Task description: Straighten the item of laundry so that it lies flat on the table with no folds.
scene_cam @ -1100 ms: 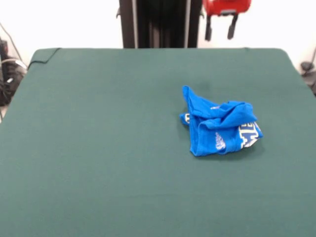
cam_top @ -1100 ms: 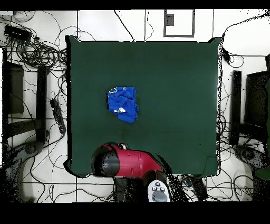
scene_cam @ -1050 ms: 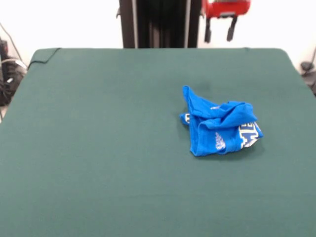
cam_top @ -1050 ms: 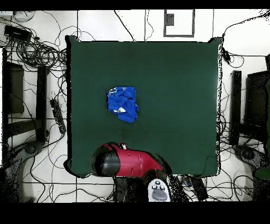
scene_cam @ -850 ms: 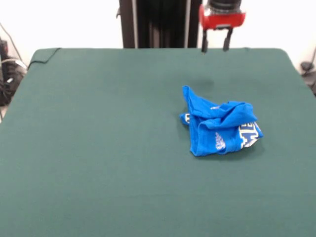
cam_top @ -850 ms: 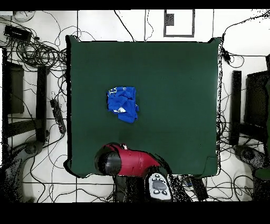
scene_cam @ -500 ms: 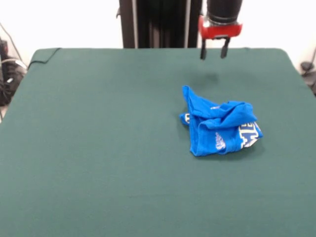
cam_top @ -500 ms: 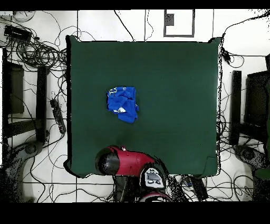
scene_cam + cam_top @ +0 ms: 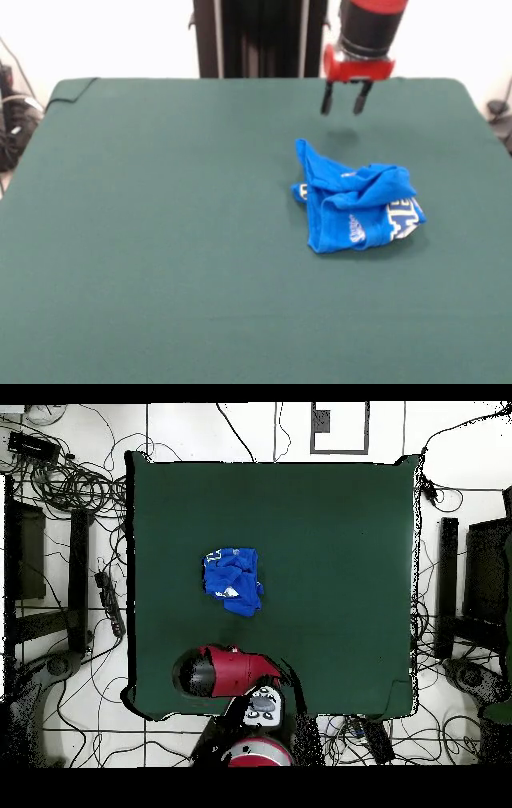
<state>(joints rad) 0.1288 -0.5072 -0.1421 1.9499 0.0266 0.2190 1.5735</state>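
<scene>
The item of laundry (image 9: 357,206) is a bright blue shirt lying crumpled in a bunched heap on the right half of the green table (image 9: 160,240), white lettering showing at its right edge. From overhead the item of laundry (image 9: 232,580) lies left of the table (image 9: 330,564) centre. My gripper (image 9: 342,107) hangs open above the table's far side, beyond the shirt and apart from it, nothing between its two dark fingers. In the overhead view the red arm (image 9: 222,672) covers the gripper.
Cables (image 9: 70,479) and equipment lie on the floor around the table in the overhead view. A fold in the table cloth shows at the far left corner (image 9: 74,90) in the front view.
The gripper has come down from the top edge and moved toward the shirt, staying open. The shirt has not moved.
</scene>
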